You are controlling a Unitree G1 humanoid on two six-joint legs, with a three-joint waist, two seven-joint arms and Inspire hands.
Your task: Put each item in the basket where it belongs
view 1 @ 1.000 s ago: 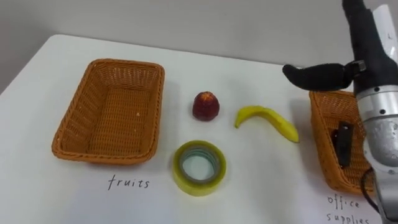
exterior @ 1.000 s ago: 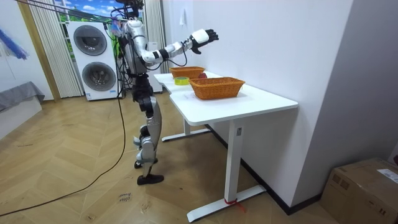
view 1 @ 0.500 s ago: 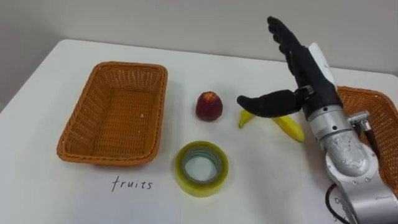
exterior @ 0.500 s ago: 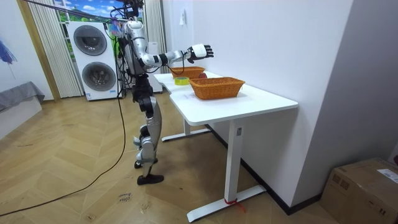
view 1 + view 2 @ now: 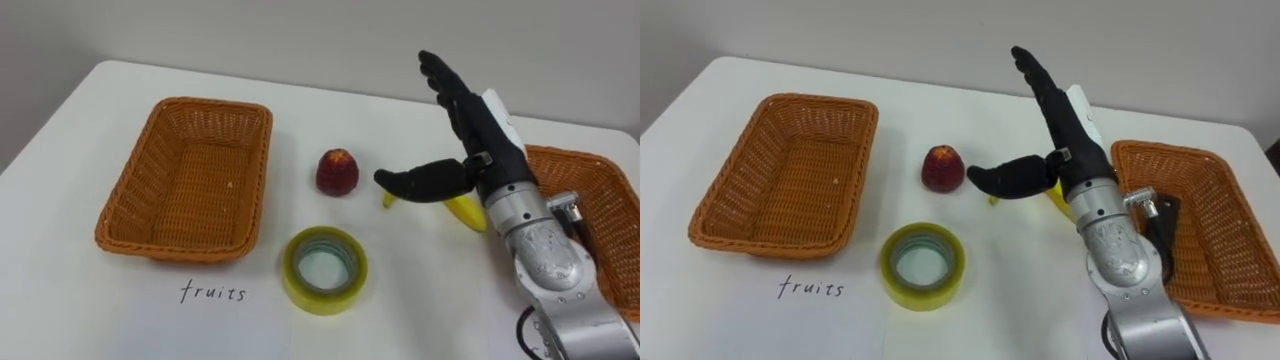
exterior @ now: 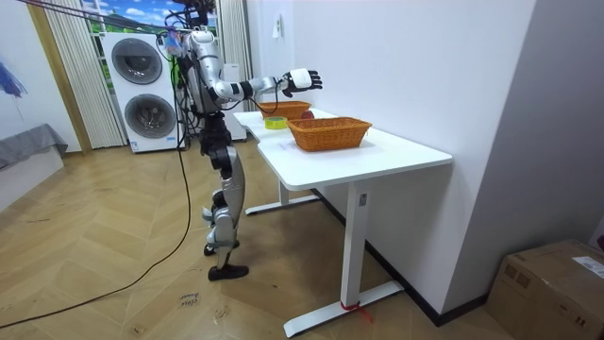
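Note:
A red apple (image 5: 337,172) stands mid-table, right of the empty fruit basket (image 5: 120,205). Just right of the apple lies a banana (image 5: 466,212), partly covered by my right hand (image 5: 478,135). That hand hovers over the banana, open, fingers straight and pointing away, thumb stretched left toward the apple. A yellow roll of tape (image 5: 323,269) lies flat in front of the apple. The office-supplies basket (image 5: 1200,165) sits at the right, with a dark item (image 5: 1162,238) inside, half hidden behind my forearm. In the room view I stand at the table's long front side, right hand (image 6: 304,79) reaching over it.
The white table (image 5: 90,320) has handwritten labels in front of each basket. Its far edge runs close to a pale wall. In the room view, washing machines (image 6: 142,90) stand behind me and a cardboard box (image 6: 557,283) is on the floor at the room view's right.
My right hand has moved from above the office-supplies basket leftward and down to over the banana, staying open. The eye view has shifted slightly.

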